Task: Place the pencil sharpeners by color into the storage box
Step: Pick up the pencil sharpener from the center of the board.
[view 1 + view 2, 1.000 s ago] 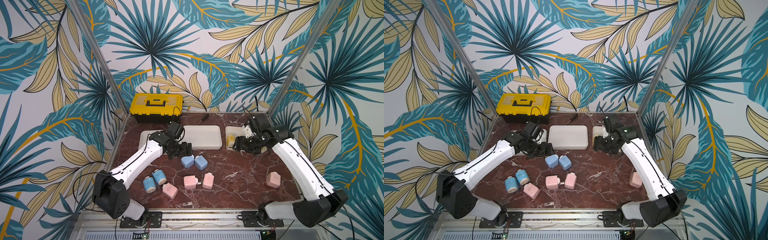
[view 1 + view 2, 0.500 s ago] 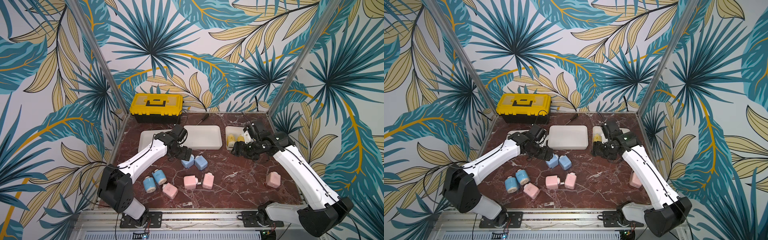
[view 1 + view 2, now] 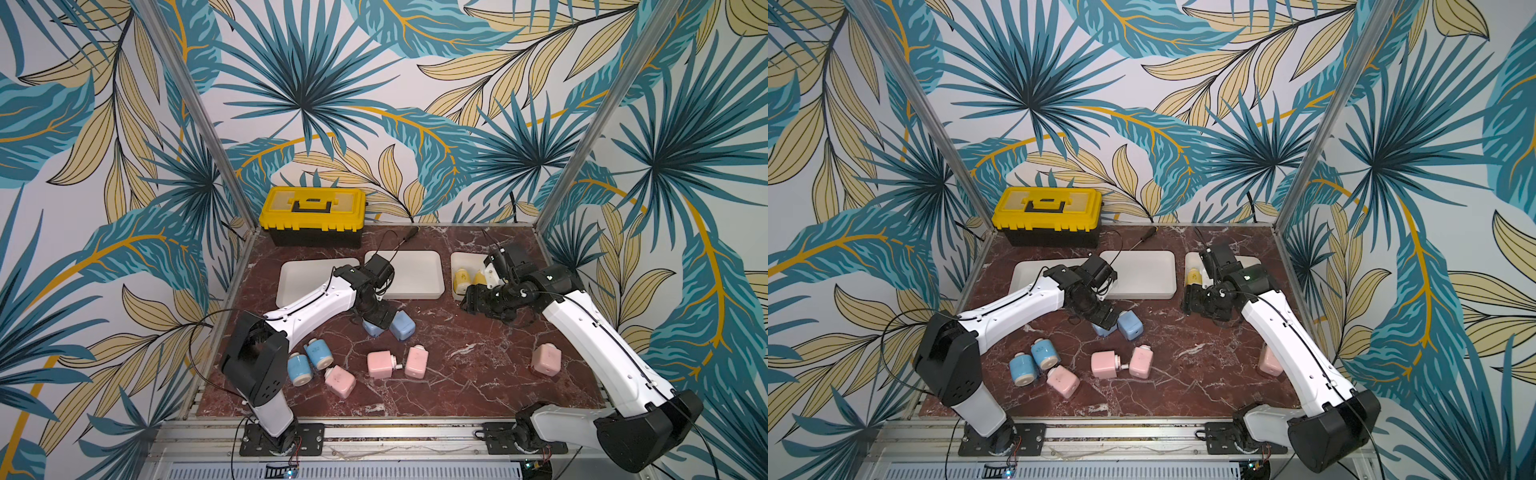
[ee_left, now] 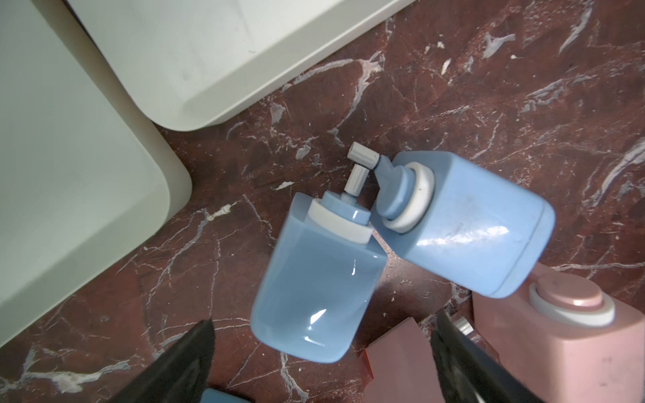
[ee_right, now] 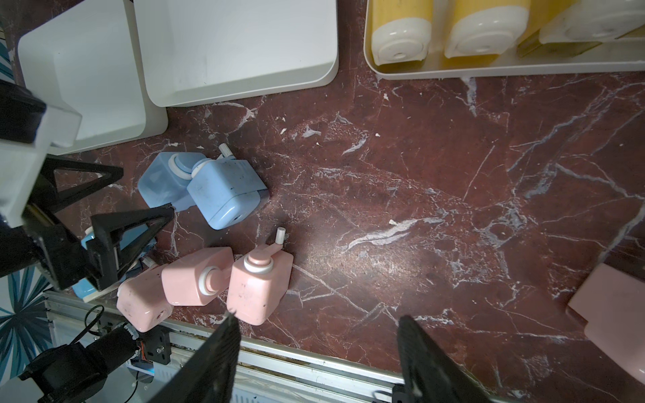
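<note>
Nearest the front rail, two round blue sharpeners (image 3: 309, 361) and a pink sharpener (image 3: 340, 381) lie bunched beside the left arm's base; two more pink ones (image 3: 397, 363) sit mid-table, a lone pink one (image 3: 546, 359) near the right arm. Farther in, the left gripper (image 4: 321, 352) stands spread wide around a blue sharpener (image 4: 317, 279) touching its twin (image 4: 467, 223). The right gripper (image 5: 316, 352) hangs released, empty. Beyond, three white trays (image 3: 415, 282); the yellow sharpeners (image 5: 401, 31) fill one. A yellow toolbox (image 3: 311, 214) stands rearmost.
</note>
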